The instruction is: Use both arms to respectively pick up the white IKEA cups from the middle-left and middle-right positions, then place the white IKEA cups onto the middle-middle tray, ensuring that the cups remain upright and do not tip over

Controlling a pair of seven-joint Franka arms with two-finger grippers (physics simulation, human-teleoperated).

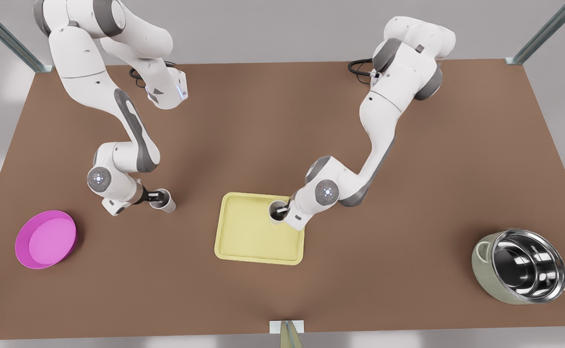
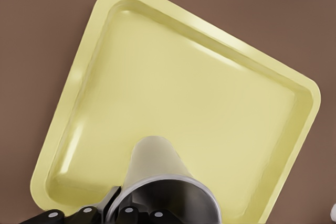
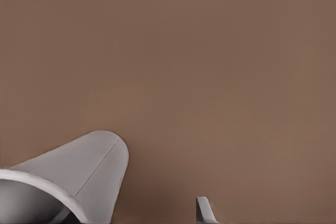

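Observation:
The pale yellow tray (image 1: pixel 243 241) lies mid-table. My left gripper (image 1: pixel 281 210), on the arm at the front view's right, is shut on the rim of one white cup (image 1: pixel 277 213). That cup (image 2: pixel 157 161) is upright over the tray (image 2: pixel 173 93) near its far right corner. My right gripper (image 1: pixel 158 196), on the arm at the front view's left, is at the rim of the other white cup (image 1: pixel 163 201), upright over bare table left of the tray. In the right wrist view one fingertip (image 3: pixel 204 209) stands apart from that cup's (image 3: pixel 89 171) wall, so this gripper looks open.
A round magenta plate (image 1: pixel 45 239) sits at the front view's near left. A steel pot (image 1: pixel 524 266) with pale handles sits at the near right. Metal frame posts stand at the table's far corners. Brown tabletop (image 1: pixel 388 270) spreads between tray and pot.

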